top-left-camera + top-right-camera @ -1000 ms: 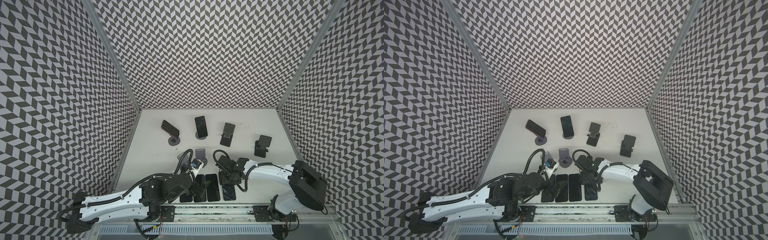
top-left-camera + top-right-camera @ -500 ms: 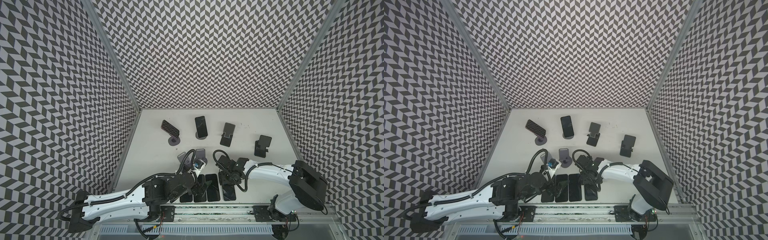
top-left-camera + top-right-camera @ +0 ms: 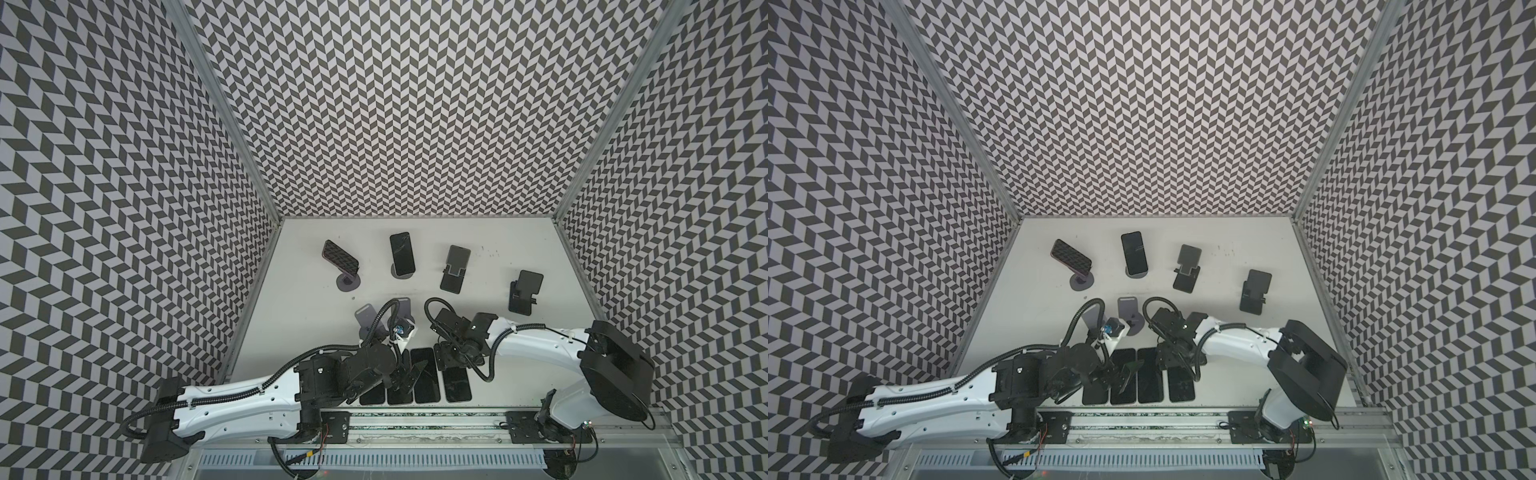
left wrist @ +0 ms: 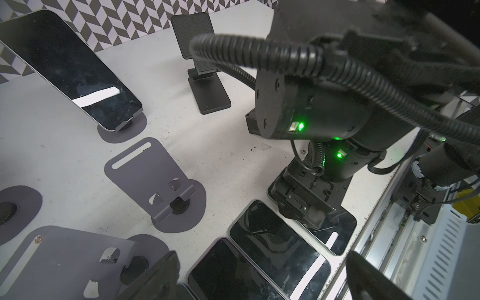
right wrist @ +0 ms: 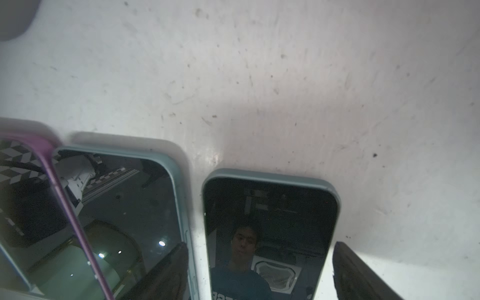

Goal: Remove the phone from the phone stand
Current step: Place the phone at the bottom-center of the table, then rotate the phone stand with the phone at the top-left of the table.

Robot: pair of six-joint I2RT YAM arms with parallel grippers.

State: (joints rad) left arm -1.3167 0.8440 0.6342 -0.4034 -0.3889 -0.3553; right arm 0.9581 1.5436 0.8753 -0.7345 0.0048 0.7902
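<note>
Four phones (image 3: 428, 388) are lying on the tabletop (image 3: 307, 316) — right tool (image 5: 259, 249) is straddling the end phone (image 5: 270, 207), unclamped; left tool (image 4: 262, 255) is gaping wide.

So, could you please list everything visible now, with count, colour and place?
flat phones: four, dark screens, one row at the near table edge
standing phones: two, dark, far row
grey stands: four, grey, two under the standing phones, two empty nearer the arms
black stands: two, black, empty, far row
table: one, white, under everything
walls: three, black-and-white chevrons, around the table
left claw: one, black, open, over the flat phones
right claw: one, black, open, astride the end flat phone
</note>
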